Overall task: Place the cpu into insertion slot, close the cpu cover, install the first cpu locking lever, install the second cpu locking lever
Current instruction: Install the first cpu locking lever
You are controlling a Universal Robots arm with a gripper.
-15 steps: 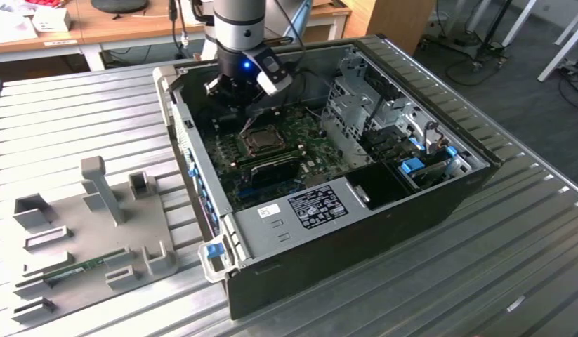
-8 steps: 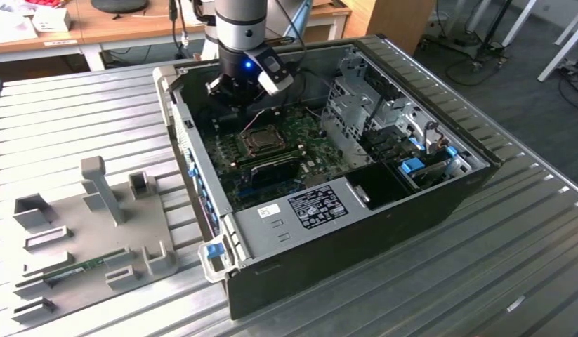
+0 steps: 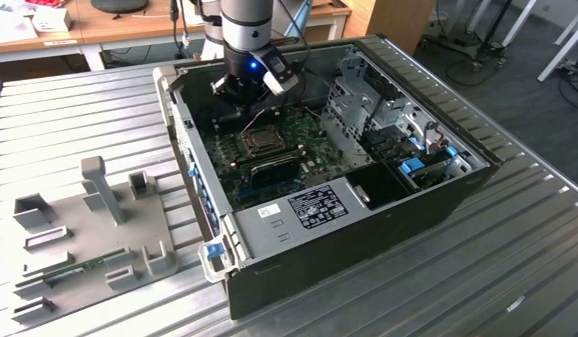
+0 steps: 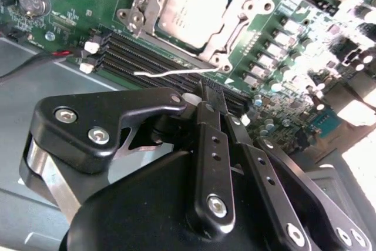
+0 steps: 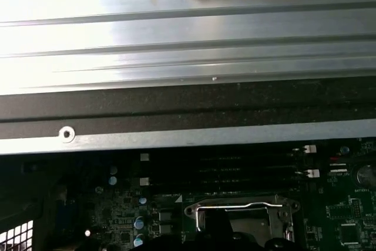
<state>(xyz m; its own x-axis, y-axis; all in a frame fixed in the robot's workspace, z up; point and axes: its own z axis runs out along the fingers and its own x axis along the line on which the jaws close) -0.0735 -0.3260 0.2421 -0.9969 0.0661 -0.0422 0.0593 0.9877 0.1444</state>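
Currently my pincer hangs inside the open case, low over the green board, tip just beside the memory slots. Can't tell whether it's clenched or released; the second wrist view sees it from behind.

The cpu already sits in the slot, flat, grey top up. Cover is down over it, w/ the frame round the chip and the top showing thru the window. A thin silver lever sticks out across the memory slots, one end right at my pincer tip. Touching or not, can't say. A coin cell sits on the board, well apart from the slot.

In the exterior view the case lies on its side on the ribbed metal bench, and my arm comes down over the board's far end. A grey fixture plate lies on the bench at the exterior view's left, apart from the case.
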